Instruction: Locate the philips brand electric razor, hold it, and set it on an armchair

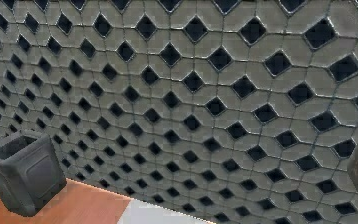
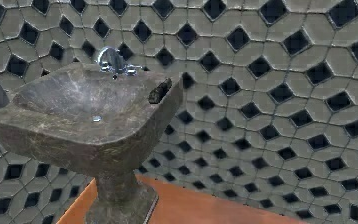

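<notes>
A grey stone pedestal sink [image 2: 75, 146] stands against a wall [image 2: 277, 90] of pale interlocking tiles with dark diamond insets. A chrome tap [image 2: 112, 61] rises at the middle of its back rim. On the sink's right rim, near the corner toward the wall, lies a small dark oblong thing [image 2: 159, 96] (by shape and colour it may be the electric razor, though it is too small to name surely). In the forward view a dark grey bin [image 1: 21, 170] sits on the orange-brown floor [image 1: 87, 204] beside the same tiled wall. How the gripper's fingers stand cannot be told.
</notes>
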Robot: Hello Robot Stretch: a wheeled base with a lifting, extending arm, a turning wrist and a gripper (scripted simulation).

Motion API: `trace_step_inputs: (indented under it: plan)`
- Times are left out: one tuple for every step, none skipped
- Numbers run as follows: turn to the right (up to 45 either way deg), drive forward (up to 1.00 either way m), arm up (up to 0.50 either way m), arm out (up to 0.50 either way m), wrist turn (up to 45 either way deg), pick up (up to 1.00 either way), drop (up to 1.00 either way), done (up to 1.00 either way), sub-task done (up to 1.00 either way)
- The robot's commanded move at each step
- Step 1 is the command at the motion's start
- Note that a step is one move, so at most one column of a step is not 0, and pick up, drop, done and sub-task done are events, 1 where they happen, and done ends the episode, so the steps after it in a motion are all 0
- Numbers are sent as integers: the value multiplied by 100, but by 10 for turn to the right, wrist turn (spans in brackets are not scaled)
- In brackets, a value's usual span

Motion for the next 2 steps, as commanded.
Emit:
trace_step_inputs:
  plan:
    - [0, 0, 38, 0, 0, 0, 0, 0, 0]
    - [0, 0, 0, 46, 0, 0, 0, 0, 0]
